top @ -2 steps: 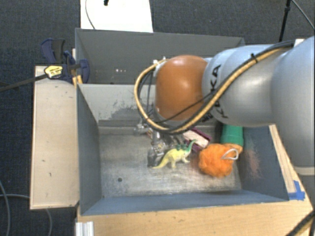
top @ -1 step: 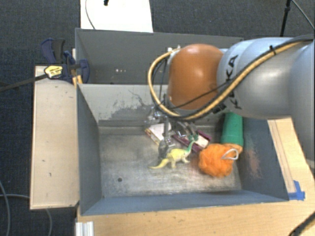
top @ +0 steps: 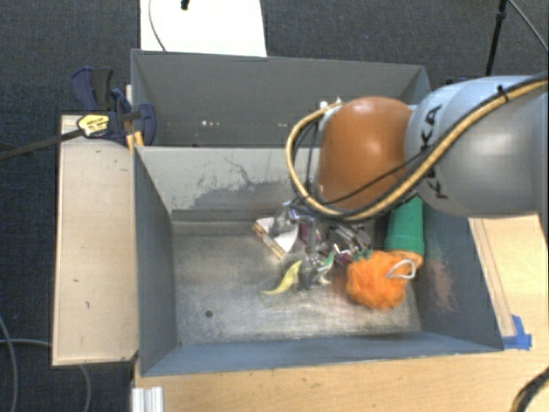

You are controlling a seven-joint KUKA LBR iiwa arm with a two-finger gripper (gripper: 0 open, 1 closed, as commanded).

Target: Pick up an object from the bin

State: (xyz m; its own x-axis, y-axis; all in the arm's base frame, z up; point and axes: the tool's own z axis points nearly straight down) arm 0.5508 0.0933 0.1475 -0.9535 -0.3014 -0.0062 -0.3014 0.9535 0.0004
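My claw [top: 313, 251] sits low in the middle of the grey bin [top: 214, 316], just beside a small yellow banana-shaped toy [top: 283, 280] and near an orange fuzzy ball [top: 376, 283]. Spread or pinching, I cannot tell. Next, I judge, comes a sure grip, then lifting.

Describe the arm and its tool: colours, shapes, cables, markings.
The arm is a thick, rounded silver-grey tube with black KUKA lettering near its wrist. A smooth orange-brown dome cover caps the wrist. Tan and black cables loop around the cover. The tool below is small, dark metal with thin coloured wires.
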